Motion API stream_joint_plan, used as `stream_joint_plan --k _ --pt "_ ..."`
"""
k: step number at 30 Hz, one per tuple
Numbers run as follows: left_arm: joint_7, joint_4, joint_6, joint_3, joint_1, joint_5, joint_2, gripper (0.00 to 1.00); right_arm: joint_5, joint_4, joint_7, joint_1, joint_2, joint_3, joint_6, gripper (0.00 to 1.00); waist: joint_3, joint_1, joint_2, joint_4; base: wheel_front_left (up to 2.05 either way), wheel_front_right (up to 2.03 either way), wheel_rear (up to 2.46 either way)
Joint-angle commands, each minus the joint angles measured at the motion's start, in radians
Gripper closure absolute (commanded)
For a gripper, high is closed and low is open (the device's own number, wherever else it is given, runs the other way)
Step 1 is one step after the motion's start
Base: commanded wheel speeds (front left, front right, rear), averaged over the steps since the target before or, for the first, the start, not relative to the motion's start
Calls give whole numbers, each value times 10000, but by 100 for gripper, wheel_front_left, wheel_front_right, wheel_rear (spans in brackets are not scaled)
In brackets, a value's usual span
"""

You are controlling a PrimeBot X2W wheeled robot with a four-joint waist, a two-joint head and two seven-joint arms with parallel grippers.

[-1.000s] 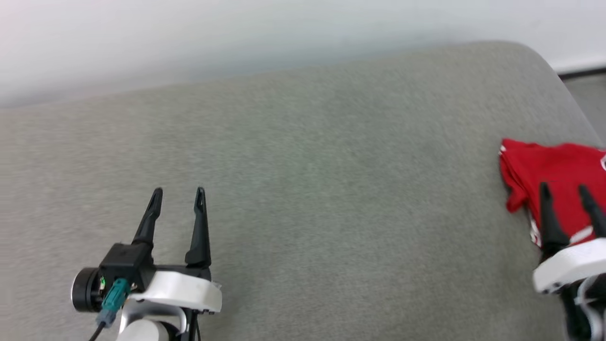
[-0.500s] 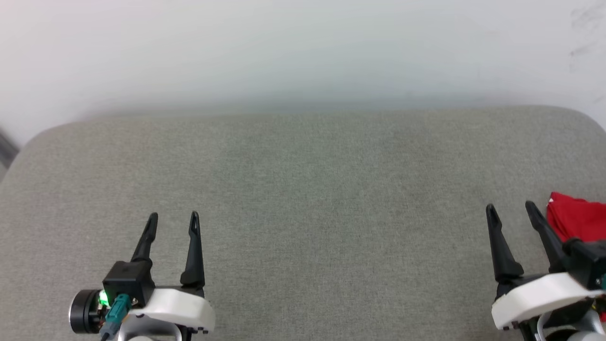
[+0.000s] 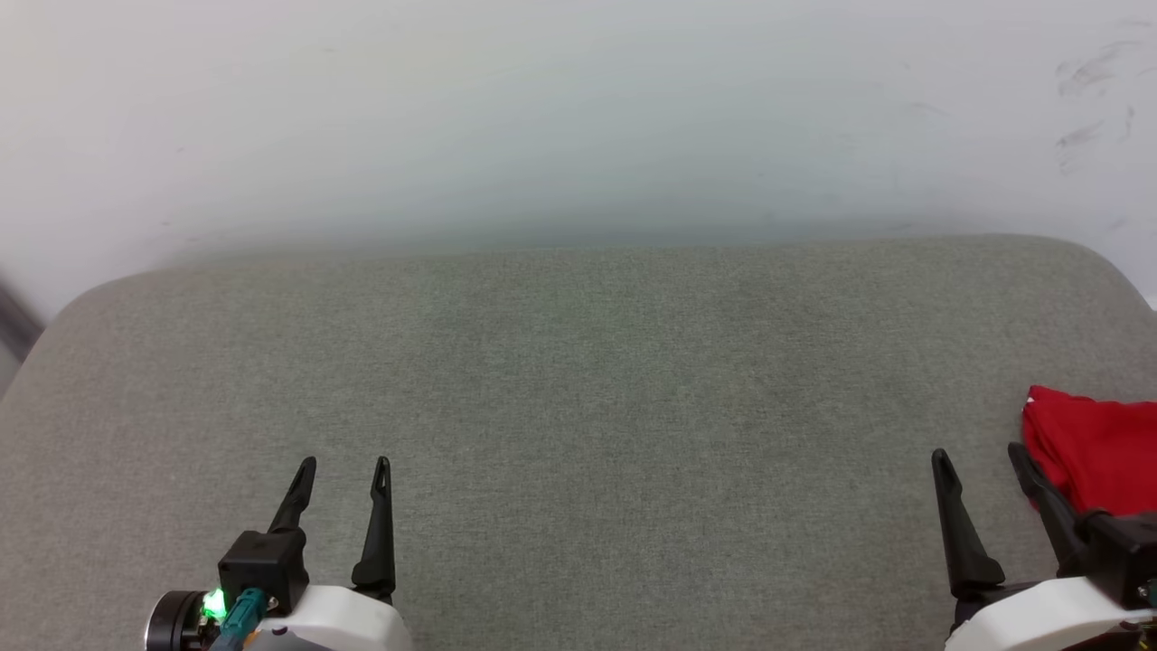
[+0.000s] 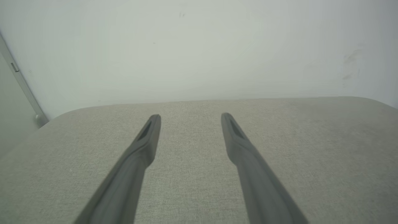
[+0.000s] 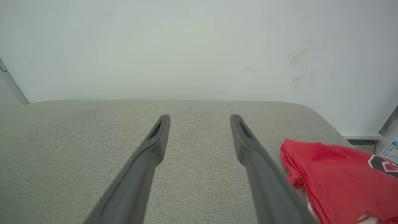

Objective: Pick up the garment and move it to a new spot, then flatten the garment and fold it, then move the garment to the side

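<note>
Garment (image 5: 339,174) bright red, folded in layers, black-and-white mark showing, left gripper (image 3: 346,463) and right gripper (image 3: 977,451) spread

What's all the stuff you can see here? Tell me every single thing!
garment: one, bright red, folded, on the cushion's right edge
cushion: one, grey, wide, under everything
wall: one, white, behind the cushion, dark scuffs at upper right
paper: one, white with blue print, far right beyond the garment
left jaws: one pair, black fingers, lower left, open, holding nothing
right jaws: one pair, black fingers, lower right next to the garment, open, holding nothing
</note>
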Motion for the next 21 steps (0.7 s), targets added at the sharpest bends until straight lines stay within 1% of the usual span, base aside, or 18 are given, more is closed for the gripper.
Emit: stream_joint_plan --k 1,14,17,18,21 --pt "-55 37 -25 48 26 -15 -4 0 47 -29 -10 83 58 43 -4 0 -5 1 0 -26 0 0 0" --pt "-69 382 -241 197 -241 -20 -170 0 103 41 -37 -184 65 166 -4 0 85 1 0 -12 0 0 0" --pt "-63 494 -275 129 -280 53 -117 0 136 46 -36 -153 64 179 -4 0 98 1 0 -6 0 0 0" --pt "0 486 -271 125 -154 14 -139 100 120 56 -8 -117 27 174 0 100 99 2 0 -7 0 0 0" --pt "32 702 -279 38 32 -37 -249 100 158 327 0 15 29 203 2 100 102 2 0 -6 0 0 0"
